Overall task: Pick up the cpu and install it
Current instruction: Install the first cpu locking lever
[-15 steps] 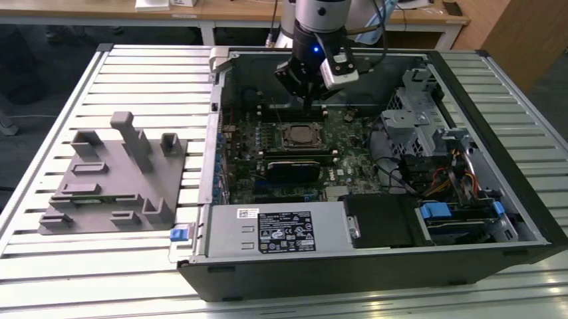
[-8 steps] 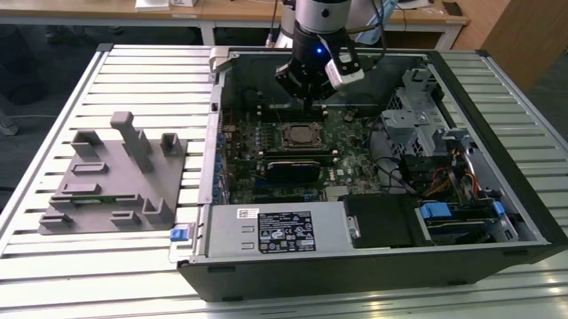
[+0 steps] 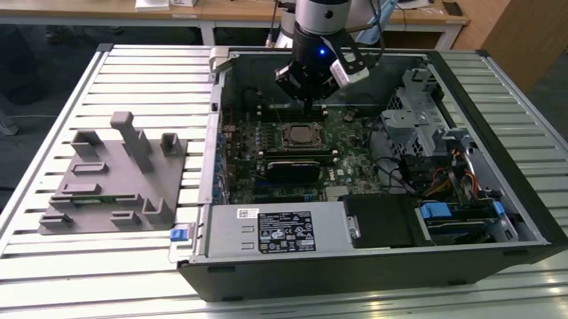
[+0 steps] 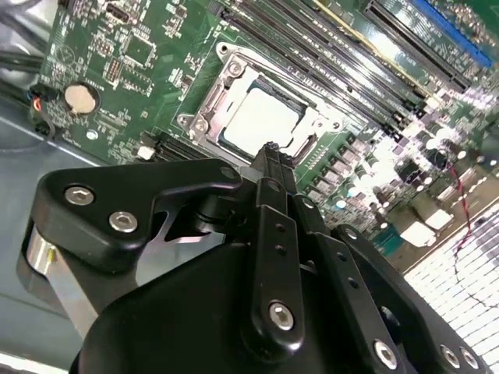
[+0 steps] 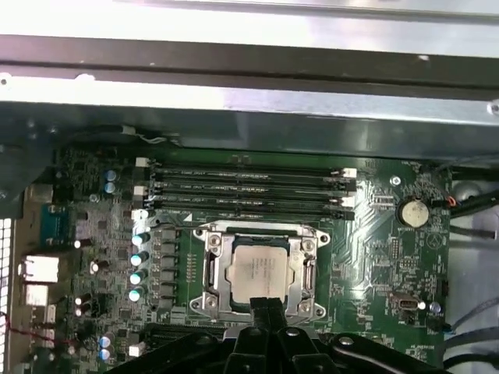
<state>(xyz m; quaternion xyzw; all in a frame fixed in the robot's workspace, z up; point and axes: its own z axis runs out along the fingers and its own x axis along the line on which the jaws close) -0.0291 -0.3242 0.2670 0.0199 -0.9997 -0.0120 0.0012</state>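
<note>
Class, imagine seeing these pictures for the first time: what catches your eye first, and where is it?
The black end effector hangs inside the open black computer case, above the green motherboard. Beneath it, the pale silver square cpu sits in its metal socket frame. A grey plastic fixture lies at the exterior view's left.

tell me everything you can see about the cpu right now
The cpu is a small, thin square chip with a pale silver-white metal top. It lies flat inside the metal socket frame on the green motherboard, beside the memory slots. In both wrist views the pincer sits close above one edge of it, fingers together, holding nothing; whether it touches the chip cannot be told.
</note>
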